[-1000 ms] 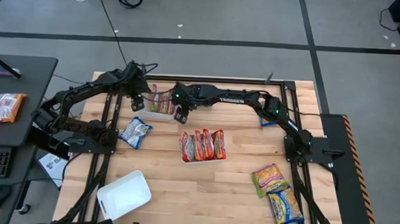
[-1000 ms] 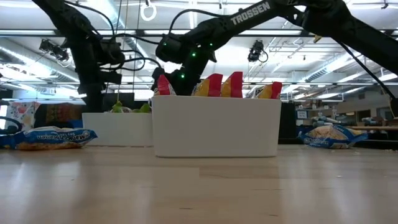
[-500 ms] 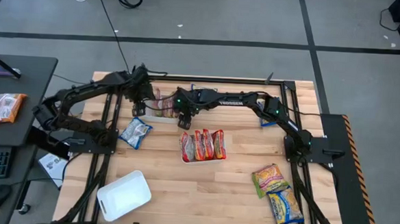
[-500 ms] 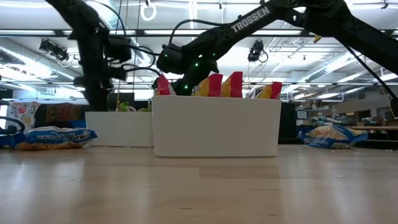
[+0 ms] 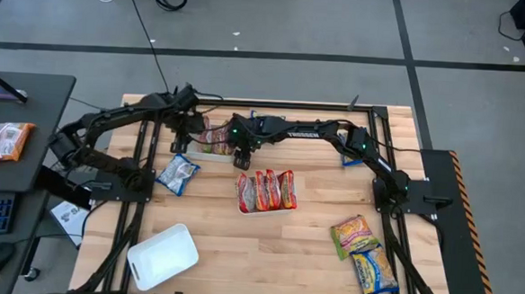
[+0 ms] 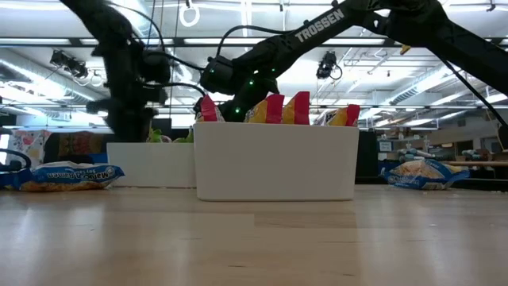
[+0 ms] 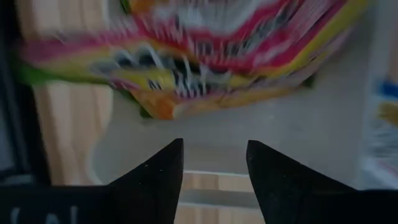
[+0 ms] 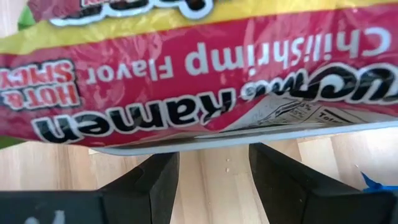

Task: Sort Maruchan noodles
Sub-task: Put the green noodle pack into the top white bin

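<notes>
**Both grippers at the far tray, packets still waiting on either side**

Starting at the left of the table, an upturned white tray (image 5: 161, 255) lies near the front edge, holding nothing. Behind it a blue-and-yellow noodle packet (image 5: 177, 172) lies loose on the wood, not yet in any tray.

The left gripper (image 5: 184, 136) is down at the left end of the far tray (image 5: 193, 153), which holds red-and-yellow packets (image 5: 216, 137) with green edges. In the left wrist view its fingers (image 7: 155, 177) stand apart with only the tray wall between them; nothing is held. The packets there are blurred in that view.

The right gripper (image 5: 241, 152) hangs at the other end of the same tray. Its wrist view shows the fingers (image 8: 155, 180) parted and empty, just over the tray rim, with a pink chili-shrimp packet (image 8: 205, 81) lying right ahead of them.

Next comes the near tray (image 5: 261, 209), with red-orange packets (image 5: 266, 189) standing on edge in a row. At the front right, two yellow-orange packets (image 5: 363, 249) lie loose, and a blue packet (image 5: 352, 161) peeks out under the right arm.

By my judgement the step in hand is settling or tidying packets in the far tray. Neither gripper carries anything, so the next move calls for staying at that tray, the left gripper at one end and the right at the other.
</notes>
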Controlling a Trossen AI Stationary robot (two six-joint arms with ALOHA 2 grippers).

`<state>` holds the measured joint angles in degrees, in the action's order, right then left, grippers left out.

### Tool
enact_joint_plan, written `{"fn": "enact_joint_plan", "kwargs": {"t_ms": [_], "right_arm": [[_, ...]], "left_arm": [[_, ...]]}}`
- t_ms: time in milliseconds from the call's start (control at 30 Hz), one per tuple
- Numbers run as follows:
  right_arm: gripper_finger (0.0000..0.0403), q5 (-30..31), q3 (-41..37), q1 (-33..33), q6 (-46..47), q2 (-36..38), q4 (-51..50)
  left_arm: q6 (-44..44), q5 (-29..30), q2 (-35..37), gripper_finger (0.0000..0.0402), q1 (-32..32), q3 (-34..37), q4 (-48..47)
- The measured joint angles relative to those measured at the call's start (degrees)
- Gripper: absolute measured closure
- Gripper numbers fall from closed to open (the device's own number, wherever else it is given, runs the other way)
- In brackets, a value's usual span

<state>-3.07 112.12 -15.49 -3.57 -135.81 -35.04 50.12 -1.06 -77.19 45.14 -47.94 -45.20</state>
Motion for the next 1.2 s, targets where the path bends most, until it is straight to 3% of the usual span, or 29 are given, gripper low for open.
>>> {"fn": "enact_joint_plan", "kwargs": {"t_ms": [333,833,1067,1200], "right_arm": [[0.0204,-2.0,-0.1,-0.4,1.0,0.0,6.3],[0.0203,-2.1,-0.1,-2.4,0.5,0.3,4.4],[0.0205,0.7,0.0,-2.3,0.8,1.6,0.1],[0.0205,0.8,0.1,-2.1,1.5,4.1,-4.8]], "left_arm": [[-1.0,-3.0,-4.6,0.023,-1.1,5.5,9.2],[-12.9,-0.3,-6.6,0.0227,-5.7,2.8,13.6],[-15.2,-0.3,-6.5,0.018,-5.8,2.6,14.7],[-15.2,2.9,-6.4,0.0143,-5.9,2.5,14.8]]}}
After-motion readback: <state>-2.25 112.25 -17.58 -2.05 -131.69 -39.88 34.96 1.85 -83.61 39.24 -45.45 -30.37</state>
